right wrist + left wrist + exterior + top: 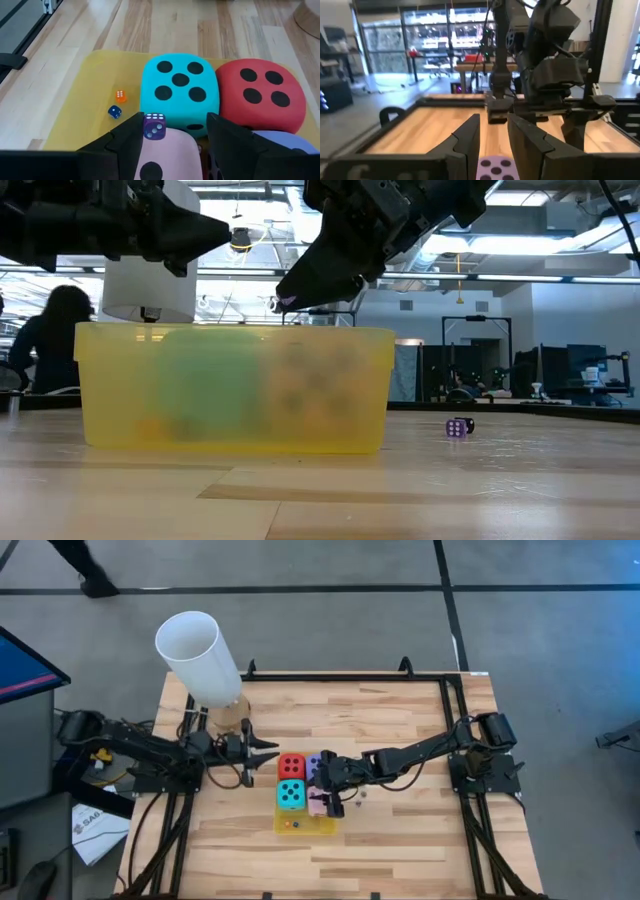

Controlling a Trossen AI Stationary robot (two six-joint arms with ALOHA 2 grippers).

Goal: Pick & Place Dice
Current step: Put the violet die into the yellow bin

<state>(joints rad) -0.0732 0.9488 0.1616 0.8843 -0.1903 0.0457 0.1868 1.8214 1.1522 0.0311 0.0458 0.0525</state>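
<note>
Purple tiny die (155,125) is between the right gripper's open fingers directly above the pink die (165,157) and yellow tray (90,90) at frame centre; left gripper (268,754) waits, fingers narrow.

Two dark, nearly black robot arms are built from slim jointed segments, each rising from a black block-shaped base on a black metal frame. Thin black cables loop along both arms. The left gripper (268,757) has two tapered, pointed black fingers (467,140) with flat inner faces. The right gripper (322,792) has two similar matte black wedge-shaped fingers (227,137). Its wrist is a bulky, boxy black housing. A small yellow patch shows near the left arm's base.
</note>
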